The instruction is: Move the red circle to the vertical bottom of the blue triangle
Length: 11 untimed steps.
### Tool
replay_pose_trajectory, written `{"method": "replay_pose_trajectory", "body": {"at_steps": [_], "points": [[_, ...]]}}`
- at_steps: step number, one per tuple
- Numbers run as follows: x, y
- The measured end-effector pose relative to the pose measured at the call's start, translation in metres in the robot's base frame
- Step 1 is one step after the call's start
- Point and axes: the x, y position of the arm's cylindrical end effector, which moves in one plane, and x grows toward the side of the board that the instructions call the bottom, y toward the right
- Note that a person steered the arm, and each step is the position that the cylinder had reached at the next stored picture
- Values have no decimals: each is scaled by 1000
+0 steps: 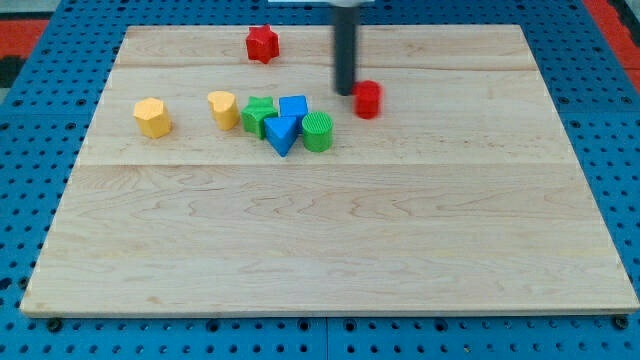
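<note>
My tip rests on the counter, just beside the red circle, which sits at its 4 o'clock, upright, no long axis visible. The blue triangle lies at the circle's 8 o'clock. There is no claw, only a bare rod.

Red star block: upper centre-left of frame. Yellow hexagon block and yellow heart-shaped block: left of centre. Green block, blue cube, green cylinder: clustered at centre on wooden board.
</note>
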Motion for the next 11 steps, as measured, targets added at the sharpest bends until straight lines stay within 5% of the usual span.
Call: {"method": "replay_pose_trajectory", "body": {"at_steps": [2,5,6,7,8,9,11], "points": [[-7,41],[156,14],[181,-15],[188,61],[223,28],[227,-52],[181,-41]]}}
